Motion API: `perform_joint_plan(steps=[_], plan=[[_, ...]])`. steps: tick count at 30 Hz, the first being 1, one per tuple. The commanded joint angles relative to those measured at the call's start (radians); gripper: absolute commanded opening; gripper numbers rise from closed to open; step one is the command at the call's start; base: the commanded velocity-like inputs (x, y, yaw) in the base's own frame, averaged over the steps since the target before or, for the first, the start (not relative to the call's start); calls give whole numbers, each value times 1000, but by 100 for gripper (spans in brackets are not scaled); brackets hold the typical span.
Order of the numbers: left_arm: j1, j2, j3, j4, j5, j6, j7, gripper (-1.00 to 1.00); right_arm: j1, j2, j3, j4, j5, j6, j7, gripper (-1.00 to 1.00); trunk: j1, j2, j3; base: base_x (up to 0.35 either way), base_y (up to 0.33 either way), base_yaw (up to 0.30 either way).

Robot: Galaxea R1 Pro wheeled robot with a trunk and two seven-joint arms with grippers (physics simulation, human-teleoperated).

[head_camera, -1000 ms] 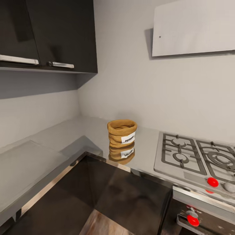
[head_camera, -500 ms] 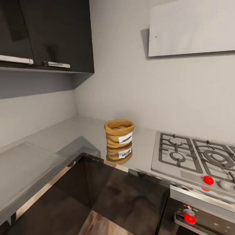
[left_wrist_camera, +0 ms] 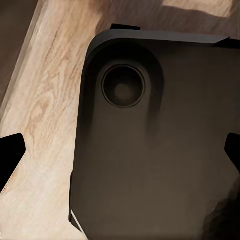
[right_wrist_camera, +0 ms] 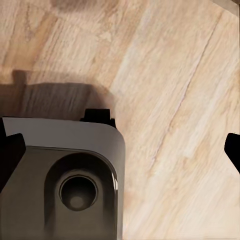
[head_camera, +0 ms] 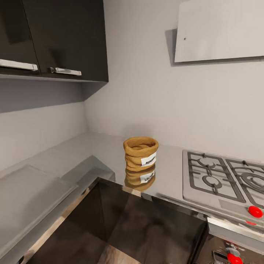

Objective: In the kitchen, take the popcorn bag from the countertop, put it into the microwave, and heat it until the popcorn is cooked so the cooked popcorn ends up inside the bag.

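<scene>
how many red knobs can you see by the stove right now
2. One red knob sits on the gas hob's front corner; another is lower, on the oven front. More may lie beyond the frame.

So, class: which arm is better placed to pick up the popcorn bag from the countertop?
Right, but only marginally: the popcorn bag stands slightly right of centre in the head view. The left hand and right hand are both open, pointing down at the wooden floor, neither near it.

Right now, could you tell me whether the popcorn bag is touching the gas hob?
Apart. The head view shows bare countertop between the popcorn bag and the gas hob beside it.
</scene>
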Motion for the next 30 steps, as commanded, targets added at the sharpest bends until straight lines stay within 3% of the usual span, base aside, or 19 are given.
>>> perform_joint_plan(steps=[1, 22, 30], plan=[[0, 0, 1, -1, 10, -3, 1, 100, -1, 0, -9, 3, 10, -6, -2, 100, 0, -1, -1, 9, 10, -256], [0, 0, 1, -1, 10, -3, 1, 100, -1, 0, -9, 3, 10, -5, -2, 100, 0, -1, -1, 1, 1, -279], [0, -1, 1, -1, 10, -3, 1, 100, -1, -2, -9, 3, 11, -6, -1, 100, 0, -1, -1, 0, 0, -41]])
